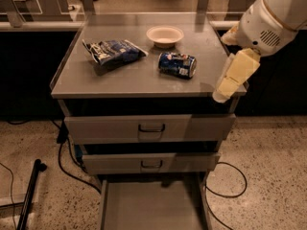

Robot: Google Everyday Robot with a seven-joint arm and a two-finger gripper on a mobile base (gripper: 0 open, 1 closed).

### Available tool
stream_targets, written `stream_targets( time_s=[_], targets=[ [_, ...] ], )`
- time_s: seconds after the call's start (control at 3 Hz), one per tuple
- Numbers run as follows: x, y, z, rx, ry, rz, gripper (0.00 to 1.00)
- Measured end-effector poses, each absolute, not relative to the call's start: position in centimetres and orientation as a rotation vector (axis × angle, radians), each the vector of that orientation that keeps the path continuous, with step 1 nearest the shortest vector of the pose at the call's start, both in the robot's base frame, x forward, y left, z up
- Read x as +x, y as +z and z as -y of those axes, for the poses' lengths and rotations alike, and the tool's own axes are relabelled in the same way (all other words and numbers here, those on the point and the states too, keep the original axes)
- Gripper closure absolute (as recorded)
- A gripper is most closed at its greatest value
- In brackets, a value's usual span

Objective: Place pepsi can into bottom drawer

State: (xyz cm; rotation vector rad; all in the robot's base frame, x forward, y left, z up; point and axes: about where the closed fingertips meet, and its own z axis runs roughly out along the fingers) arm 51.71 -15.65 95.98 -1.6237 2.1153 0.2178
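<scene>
The pepsi can (177,64) is blue with white and red marks. It lies on its side on the grey cabinet top (120,78), right of centre. The bottom drawer (152,210) is pulled out at the lower edge of the view, and its flat grey floor shows nothing in it. My gripper (231,78) hangs from the white arm (273,18) over the cabinet top's right front corner. It is to the right of the can and apart from it, and holds nothing that I can see.
A crinkled blue chip bag (112,51) lies left of the can. A white bowl (165,35) stands behind the can. The two upper drawers (151,127) are slightly ajar. Black cables (72,169) run on the speckled floor. A dark pole (31,193) leans at the lower left.
</scene>
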Motion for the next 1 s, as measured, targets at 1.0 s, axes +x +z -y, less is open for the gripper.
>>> stream_targets(
  time_s=[1.0],
  targets=[
    [57.5, 95.3, 13.7, -1.547, 0.232, -2.024, 0.0]
  ],
)
